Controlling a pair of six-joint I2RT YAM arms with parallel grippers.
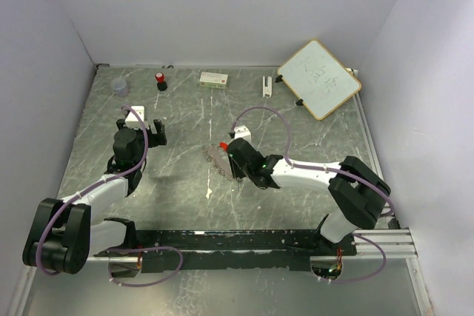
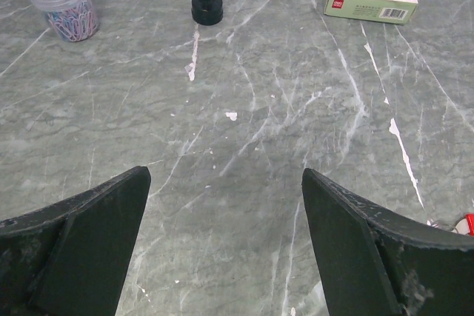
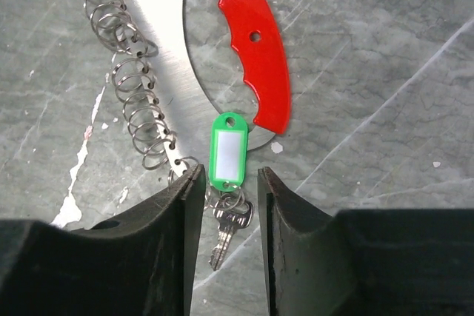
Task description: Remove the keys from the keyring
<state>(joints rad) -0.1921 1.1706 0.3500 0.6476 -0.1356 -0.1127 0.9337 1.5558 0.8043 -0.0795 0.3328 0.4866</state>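
In the right wrist view, a dull silver crescent-shaped keyring plate [image 3: 172,64] lies flat on the table, with several small wire rings [image 3: 133,86] along its edge. A long curved red piece [image 3: 255,42] sits on its far side. A small green tag [image 3: 228,147] hangs from it, with a silver key [image 3: 226,234] on little rings. My right gripper [image 3: 229,175] is open, its jaws on either side of the tag's lower end and the key, touching neither. From the top view the bunch [image 1: 215,155] lies mid-table by my right gripper [image 1: 231,155]. My left gripper [image 2: 226,183] is open and empty at the left [image 1: 146,127].
Along the back edge stand a jar of paper clips [image 1: 118,86], a red-handled little stamp [image 1: 161,81], a green-and-white box [image 1: 214,78], a small white item [image 1: 266,84] and a tilted whiteboard [image 1: 319,78]. White walls close in the table on three sides.
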